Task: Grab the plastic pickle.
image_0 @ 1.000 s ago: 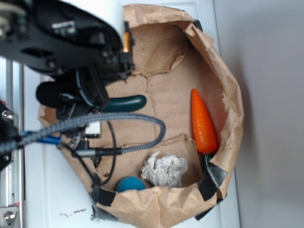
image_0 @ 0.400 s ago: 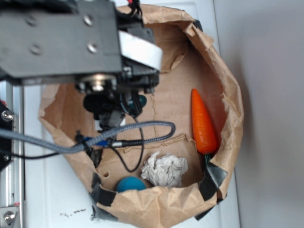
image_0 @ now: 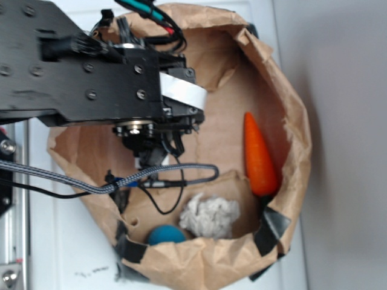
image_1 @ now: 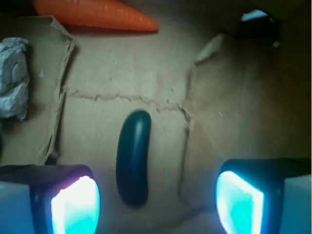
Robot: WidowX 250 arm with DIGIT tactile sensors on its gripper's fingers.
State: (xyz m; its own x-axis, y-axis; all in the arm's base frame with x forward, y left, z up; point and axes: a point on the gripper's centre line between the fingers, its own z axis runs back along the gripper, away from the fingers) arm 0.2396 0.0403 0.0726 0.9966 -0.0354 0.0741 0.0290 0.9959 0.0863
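Since 0.4 s ago my arm's slid further over the bag and now hides the plastic pickle (image_1: 133, 158) completely in the exterior view; a sec ago its tip still poked out. My gripper (image_1: 157, 204) hangs spread wide w/ nothing in it, pads glowing at the bottom of the wrist view, the pickle lying flat on the paper floor between them, closer to the left pad, not touching. The brown paper bag (image_0: 290, 109) holds the pickle, an orange carrot (image_0: 259, 157) by its far wall, a crumpled white paper wad (image_0: 209, 216) & a teal ball (image_0: 165, 235) beside it.
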